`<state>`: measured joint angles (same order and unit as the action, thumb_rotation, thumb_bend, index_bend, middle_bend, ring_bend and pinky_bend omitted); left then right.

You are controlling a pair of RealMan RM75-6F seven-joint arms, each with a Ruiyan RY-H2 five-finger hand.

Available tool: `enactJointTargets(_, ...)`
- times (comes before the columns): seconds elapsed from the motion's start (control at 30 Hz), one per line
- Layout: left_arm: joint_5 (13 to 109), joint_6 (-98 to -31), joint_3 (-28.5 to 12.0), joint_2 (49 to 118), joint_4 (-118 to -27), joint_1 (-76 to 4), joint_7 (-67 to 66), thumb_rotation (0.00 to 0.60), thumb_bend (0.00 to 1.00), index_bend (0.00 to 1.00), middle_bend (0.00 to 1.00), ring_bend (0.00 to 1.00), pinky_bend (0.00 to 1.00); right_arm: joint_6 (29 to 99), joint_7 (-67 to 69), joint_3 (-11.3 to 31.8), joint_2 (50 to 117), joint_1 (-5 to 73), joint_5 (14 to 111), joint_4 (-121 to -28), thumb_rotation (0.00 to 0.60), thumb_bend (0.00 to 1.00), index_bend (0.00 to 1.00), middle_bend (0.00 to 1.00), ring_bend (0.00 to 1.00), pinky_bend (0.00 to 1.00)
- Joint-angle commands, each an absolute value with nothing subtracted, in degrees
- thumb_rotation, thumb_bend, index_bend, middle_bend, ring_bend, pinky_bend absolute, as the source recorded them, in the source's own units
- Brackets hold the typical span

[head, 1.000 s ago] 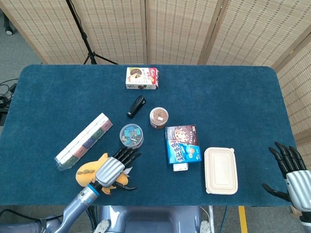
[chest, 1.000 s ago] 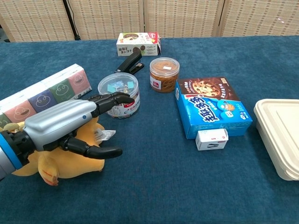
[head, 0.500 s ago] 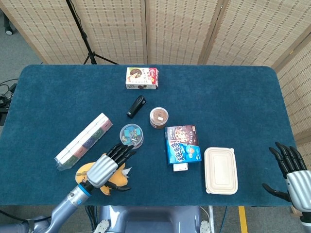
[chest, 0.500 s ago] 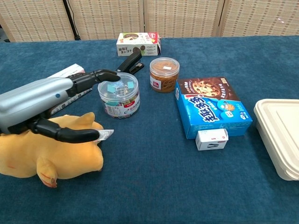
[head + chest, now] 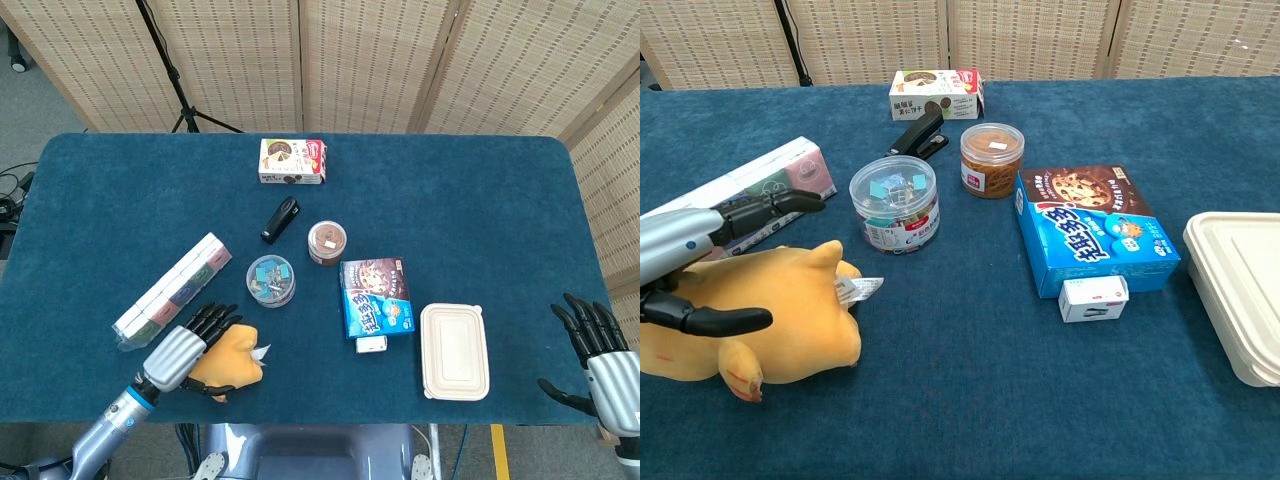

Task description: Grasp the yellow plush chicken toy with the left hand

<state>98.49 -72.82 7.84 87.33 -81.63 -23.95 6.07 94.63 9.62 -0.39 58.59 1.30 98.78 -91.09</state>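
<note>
The yellow plush chicken lies on its side near the table's front left edge, a white tag at its right end; in the chest view the chicken fills the lower left. My left hand is at the toy's left side with its fingers spread apart. In the chest view the left hand reaches in from the left edge, its long fingers stretched above the toy and its thumb low in front of the body. It holds nothing. My right hand hovers open at the front right corner.
A long tissue pack lies just behind the chicken. A clear jar of clips, a brown-lidded jar, a stapler, a blue cookie box, a small white box and a white lidded container spread rightward.
My left hand has pulled back to the left and toward the table's front edge, uncovering most of the chicken. The right hand has stayed put.
</note>
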Motion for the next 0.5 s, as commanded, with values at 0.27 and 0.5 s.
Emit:
enactJointTargets(0.27,96.72,-67.96,6.42,94.32,-77.57,-25.23,3.33,0.099,0.00,0.00,0.00,0.00,0.00,94.52,9.84,-0.42,58.60,1.39,98.88,-90.95,0.600,0.00,0.00,0.00,0.00,0.00)
enactJointTargets(0.5,95.06,-64.57,4.78,96.44,-79.91,-26.89,-2.54,0.100,0.00,0.00,0.00,0.00,0.00,94.57,9.49,-0.28,58.80,1.38,98.73,-90.78,0.600,0.00,0.00,0.00,0.00,0.00)
